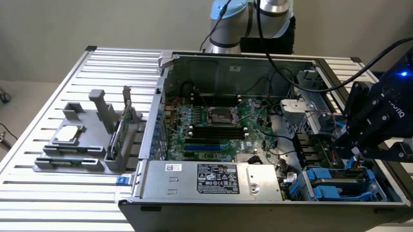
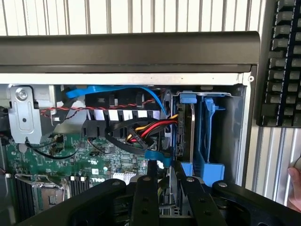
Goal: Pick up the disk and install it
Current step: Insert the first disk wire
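Observation:
The disk [image 2: 186, 132] stands on edge in the drive bay at the corner of the open computer case, a dark grey slab in a blue carrier with a blue tab at its far end. An empty blue carrier [image 2: 207, 136] sits beside it. In the exterior view the blue carriers [image 1: 335, 186] lie in the bay at the case's near right corner. My gripper [image 2: 167, 181] hangs above this bay, just off the disk's near end. Its black fingers [image 2: 146, 197] stand partly apart, and I see nothing held between them. The gripper [image 1: 356, 157] is clear of the carriers.
Red, yellow and blue cables [image 2: 146, 132] run beside the bay, over the motherboard [image 1: 213, 125]. The power supply [image 1: 213, 180] fills the case's near side. A grey fixture [image 1: 77, 154] with a silver chip [image 1: 67, 134] and a green card [image 1: 123, 130] stands at the exterior view's left. A keyboard [image 2: 282, 61] and a person's hand [image 2: 296, 188] lie outside the case.

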{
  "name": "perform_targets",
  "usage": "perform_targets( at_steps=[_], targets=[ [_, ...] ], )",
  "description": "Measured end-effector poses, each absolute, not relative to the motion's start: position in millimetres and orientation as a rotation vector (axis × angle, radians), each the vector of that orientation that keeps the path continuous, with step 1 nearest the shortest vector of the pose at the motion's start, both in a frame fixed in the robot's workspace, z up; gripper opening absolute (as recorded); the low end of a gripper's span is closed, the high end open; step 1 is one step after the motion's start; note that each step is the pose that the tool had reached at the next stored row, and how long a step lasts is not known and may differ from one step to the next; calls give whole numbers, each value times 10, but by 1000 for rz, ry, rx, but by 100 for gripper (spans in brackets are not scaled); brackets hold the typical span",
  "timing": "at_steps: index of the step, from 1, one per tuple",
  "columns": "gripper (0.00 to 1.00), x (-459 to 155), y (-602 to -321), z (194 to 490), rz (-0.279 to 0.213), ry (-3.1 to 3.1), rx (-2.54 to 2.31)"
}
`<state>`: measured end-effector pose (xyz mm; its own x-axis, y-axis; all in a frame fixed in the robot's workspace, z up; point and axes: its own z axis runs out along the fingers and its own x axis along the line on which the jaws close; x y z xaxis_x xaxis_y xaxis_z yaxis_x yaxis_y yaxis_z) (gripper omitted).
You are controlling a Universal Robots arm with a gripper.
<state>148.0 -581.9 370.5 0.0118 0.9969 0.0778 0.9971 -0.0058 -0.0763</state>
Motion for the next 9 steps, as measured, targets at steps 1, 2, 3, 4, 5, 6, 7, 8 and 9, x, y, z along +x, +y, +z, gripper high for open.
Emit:
perform_targets(
  at_steps=[1,2,3,4,5,6,7,8,9],
  targets=[
    [27,1479,-5815,3704,-4,-2135,-2153],
    [27,1479,-5814,3703,-4,-2134,-2153],
    [27,1479,-5814,3704,-4,-2134,-2153],
    [27,1479,-5814,3703,-4,-2133,-2154],
    [27,1483,-5814,3705,-4,-2133,-2155],
    [27,1488,-5814,3705,-4,-2133,-2155],
    [27,1494,-5814,3704,-4,-2132,-2155],
    [27,1503,-5814,3705,-4,-2132,-2155],
    [27,1509,-5814,3704,-5,-2132,-2155]
  ],
)
